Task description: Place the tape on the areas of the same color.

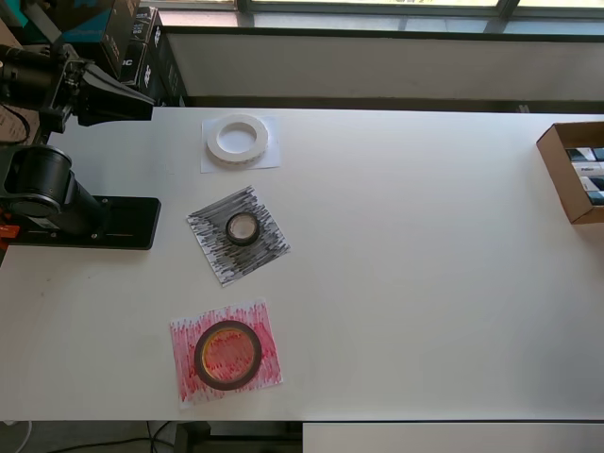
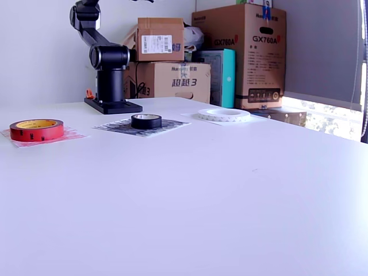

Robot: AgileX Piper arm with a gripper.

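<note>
Resting on the white table [image 1: 425, 283], each roll lies on its matching sheet: white ring [image 1: 237, 139], black roll [image 1: 243, 227], red roll [image 1: 227, 354]. The gripper [image 1: 113, 99] hangs off the table's edge, fingers closed.

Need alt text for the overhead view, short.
Three tape rolls each lie on a matching sheet on a white table: white ring on white sheet, black roll on black sheet, red-brown roll on red sheet. The arm sits at the left edge, clear of them.
</note>
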